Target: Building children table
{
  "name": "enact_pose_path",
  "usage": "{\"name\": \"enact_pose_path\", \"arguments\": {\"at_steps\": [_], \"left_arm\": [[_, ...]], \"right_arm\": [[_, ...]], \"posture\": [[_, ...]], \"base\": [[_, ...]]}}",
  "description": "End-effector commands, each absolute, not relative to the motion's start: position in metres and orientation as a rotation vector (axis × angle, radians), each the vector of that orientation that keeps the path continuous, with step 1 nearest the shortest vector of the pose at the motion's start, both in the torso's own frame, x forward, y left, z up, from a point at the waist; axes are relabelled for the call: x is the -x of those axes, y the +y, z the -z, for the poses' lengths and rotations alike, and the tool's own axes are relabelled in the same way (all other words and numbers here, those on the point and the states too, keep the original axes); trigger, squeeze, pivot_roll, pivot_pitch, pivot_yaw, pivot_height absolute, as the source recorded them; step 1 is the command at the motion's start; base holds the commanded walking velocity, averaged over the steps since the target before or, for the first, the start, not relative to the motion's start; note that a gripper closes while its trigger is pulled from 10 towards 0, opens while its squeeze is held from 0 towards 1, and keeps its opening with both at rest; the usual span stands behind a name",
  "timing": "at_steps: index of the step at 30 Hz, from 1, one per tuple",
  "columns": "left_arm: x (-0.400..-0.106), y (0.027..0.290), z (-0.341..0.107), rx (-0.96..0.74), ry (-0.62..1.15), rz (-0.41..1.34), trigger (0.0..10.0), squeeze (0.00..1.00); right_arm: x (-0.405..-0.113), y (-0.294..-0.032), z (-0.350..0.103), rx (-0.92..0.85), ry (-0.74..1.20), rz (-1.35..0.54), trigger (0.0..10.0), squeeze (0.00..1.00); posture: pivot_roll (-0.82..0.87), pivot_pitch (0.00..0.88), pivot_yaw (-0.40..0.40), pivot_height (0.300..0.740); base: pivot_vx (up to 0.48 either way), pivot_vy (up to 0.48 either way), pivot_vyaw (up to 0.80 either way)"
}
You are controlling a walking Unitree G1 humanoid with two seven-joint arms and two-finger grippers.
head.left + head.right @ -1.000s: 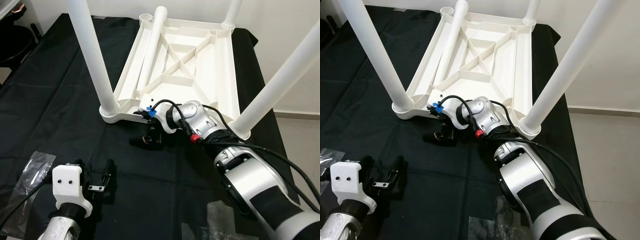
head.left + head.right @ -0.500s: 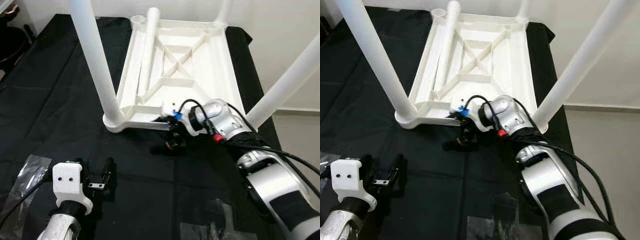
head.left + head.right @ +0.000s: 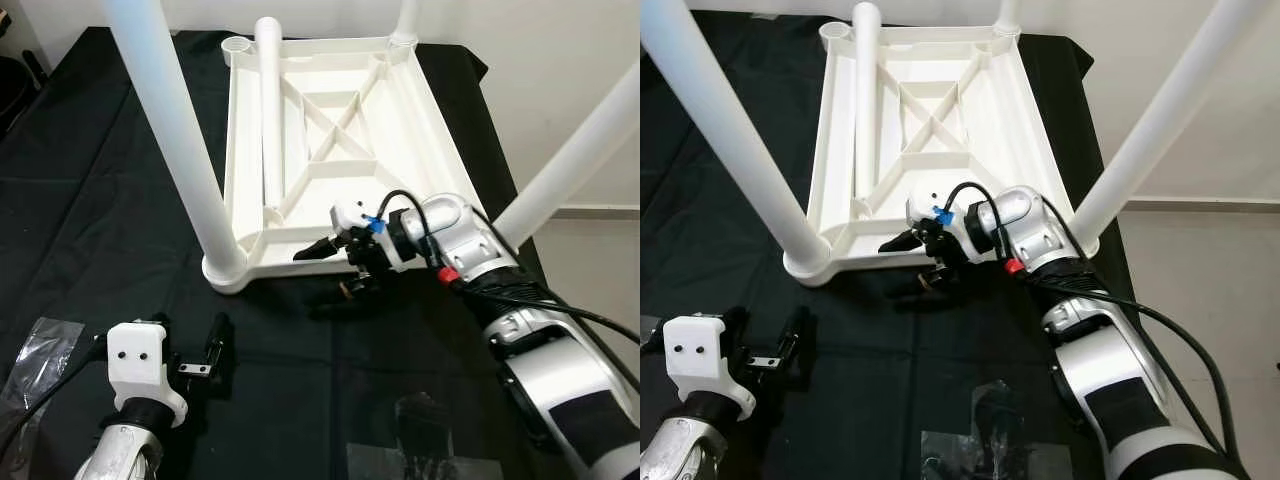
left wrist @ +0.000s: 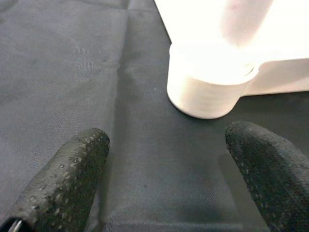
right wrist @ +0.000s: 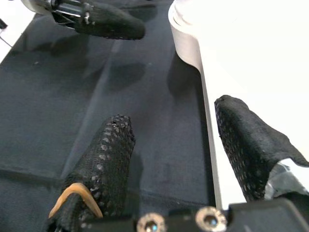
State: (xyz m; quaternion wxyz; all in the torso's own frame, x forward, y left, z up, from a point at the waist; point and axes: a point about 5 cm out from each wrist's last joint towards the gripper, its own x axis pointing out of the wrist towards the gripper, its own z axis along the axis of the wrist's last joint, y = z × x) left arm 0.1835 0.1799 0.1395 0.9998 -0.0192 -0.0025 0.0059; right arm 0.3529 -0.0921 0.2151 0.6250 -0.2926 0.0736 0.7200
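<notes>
Because the upturned table (image 3: 340, 140) lies on the black cloth (image 3: 90, 200) with three legs fitted and a loose leg (image 3: 268, 110) in its tray, the right gripper (image 3: 335, 255), fingers spread, straddles its near rim, while the left gripper (image 3: 190, 365) waits spread nearer.

The right arm is reaching forward and leftward across the scene, its silver wrist bent and black cables looping over it. The right gripper (image 3: 335, 270) is pointing left with its two black fingers (image 5: 104, 154) spread apart. The left arm is sitting low at the near left, and the left gripper (image 3: 205, 368) is pointing forward, fingers parted.
</notes>
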Motion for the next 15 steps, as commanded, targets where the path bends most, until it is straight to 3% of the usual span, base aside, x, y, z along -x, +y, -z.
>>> {"name": "enact_pose_path", "arguments": {"at_steps": [1,9,11,12,13,14,15], "left_arm": [[-0.180,0.182,-0.132,0.048,0.036,-0.027,10.0,0.00],[-0.181,0.180,-0.131,0.050,0.038,-0.027,10.0,0.00],[-0.181,0.180,-0.131,0.050,0.038,-0.027,10.0,0.00],[-0.181,0.180,-0.131,0.050,0.039,-0.028,10.0,0.00],[-0.181,0.180,-0.131,0.050,0.039,-0.028,10.0,0.00],[-0.181,0.180,-0.131,0.052,0.038,-0.029,10.0,0.00],[-0.180,0.180,-0.131,0.054,0.038,-0.030,10.0,0.00]], "right_arm": [[-0.356,-0.078,-0.214,0.714,0.122,-1.629,10.0,0.00],[-0.354,-0.038,-0.204,0.695,0.089,-1.627,10.0,0.00],[-0.354,-0.038,-0.204,0.695,0.089,-1.627,10.0,0.00],[-0.353,-0.034,-0.203,0.686,0.086,-1.634,3.9,0.00],[-0.353,-0.034,-0.203,0.686,0.086,-1.634,3.9,0.00],[-0.352,-0.028,-0.203,0.685,0.090,-1.644,0.0,0.00],[-0.350,-0.025,-0.202,0.686,0.094,-1.651,0.0,0.00]], "posture": [[0.04,0.244,-0.074,0.740],[0.06,0.257,-0.078,0.740],[0.06,0.257,-0.078,0.740],[0.06,0.255,-0.080,0.740],[0.06,0.255,-0.080,0.740],[0.06,0.244,-0.086,0.740],[0.06,0.241,-0.090,0.740]], "base": [[0.000,0.000,0.00],[0.000,0.000,0.00],[0.000,0.000,0.00],[0.000,0.000,0.00],[0.000,0.000,0.00],[0.000,0.000,0.00],[0.000,0.000,0.00]]}}
